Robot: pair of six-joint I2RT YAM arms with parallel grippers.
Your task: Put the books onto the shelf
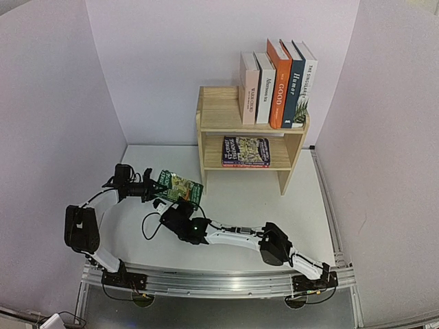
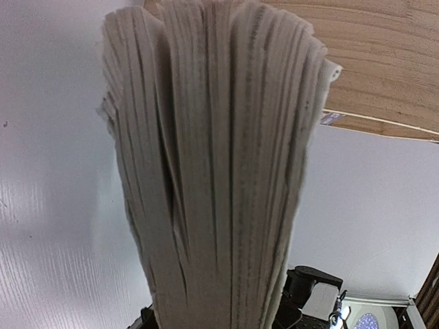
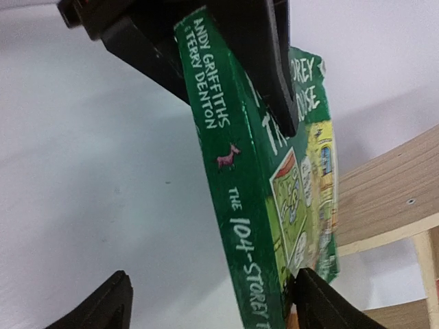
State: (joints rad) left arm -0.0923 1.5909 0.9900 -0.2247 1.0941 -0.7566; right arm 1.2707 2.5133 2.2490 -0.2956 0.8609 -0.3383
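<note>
The green book [image 1: 180, 186] is up in the air, over the table [image 1: 288, 205], at about 9 o'clock from the middle of it. The left jaws hold it tight by its 9 o'clock end. From the left wrist I see only the pale page edges, very close.

The right jaws are wide and hold nothing. They sit just beside the book, at about 6 o'clock from it. From the right wrist, the book's green spine comes down between the 2 black tips. One tip is very near the cover. I can't tell if it touches.

The book's long side seems to run from about 9 o'clock to 3 o'clock. So the free end points away from the left arm.

The shelf [image 1: 219, 113] stands at about 1 o'clock on the table, well apart from the green book. On its top board stand 5 books [image 1: 278, 86]: 3 white, 1 orange, 1 dark teal. They lean together at the 3 o'clock end. The 9 o'clock end of that board is bare. 1 dark book [image 1: 245, 151] lies flat on the low board.

I think this is a pass from one arm to the other. The right arm sits on the shelf's side, so it looks better placed to carry the book over. First its jaws must close on the book.
</note>
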